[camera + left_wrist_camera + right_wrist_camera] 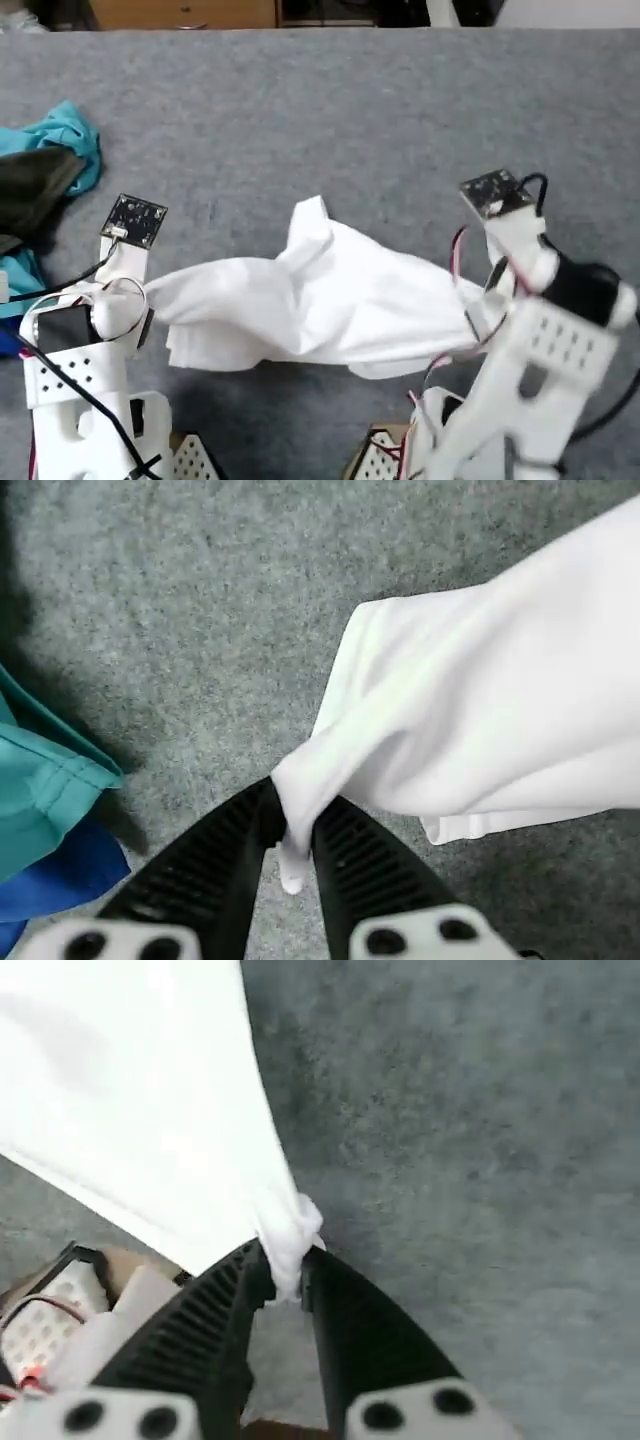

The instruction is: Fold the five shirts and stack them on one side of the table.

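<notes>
A white shirt point(320, 300) hangs stretched between the two arms above the grey table near its front edge. My left gripper point(292, 830) is shut on one bunched corner of the white shirt point(480, 700); in the high view that arm point(120, 300) stands at the front left. My right gripper point(285, 1265) is shut on the opposite corner of the white shirt point(140, 1110), with that arm point(530, 290) at the front right. A pile of other shirts, teal point(65, 135), dark point(30, 190) and blue, lies at the left edge.
The grey cloth table point(350, 120) stretches behind the shirt. Teal cloth point(40, 790) and blue cloth point(60, 875) lie close beside my left gripper. The arm bases and wires point(90, 420) crowd the front edge.
</notes>
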Available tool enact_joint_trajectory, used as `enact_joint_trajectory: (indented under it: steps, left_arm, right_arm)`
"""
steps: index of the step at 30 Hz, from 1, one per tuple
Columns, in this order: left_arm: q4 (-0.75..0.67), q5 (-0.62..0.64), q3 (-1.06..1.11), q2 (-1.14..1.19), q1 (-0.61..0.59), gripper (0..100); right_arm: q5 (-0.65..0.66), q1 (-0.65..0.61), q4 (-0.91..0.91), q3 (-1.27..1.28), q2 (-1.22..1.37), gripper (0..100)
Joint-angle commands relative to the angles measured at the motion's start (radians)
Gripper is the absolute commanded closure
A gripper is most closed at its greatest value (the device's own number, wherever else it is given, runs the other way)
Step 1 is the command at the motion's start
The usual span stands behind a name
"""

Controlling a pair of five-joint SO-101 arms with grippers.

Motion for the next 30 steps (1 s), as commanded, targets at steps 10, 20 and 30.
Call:
enact_joint_trajectory:
  steps: [10,20,30]
  left_arm:
    - [-0.006,-0.008,-0.012,-0.008,-0.002,98]
    - [-0.005,-0.005,-0.003,-0.008,-0.005,98]
    - [0.040,-0.002,-0.002,-0.010,-0.009,98]
  right_arm:
    - [-0.106,-0.045,0.008,-0.199,-0.191,82.7]
    - [-0.265,-0.533,-0.298,-0.171,0.323,82.8]
    - [-0.279,-0.697,-0.373,-0.642,1.013,82.8]
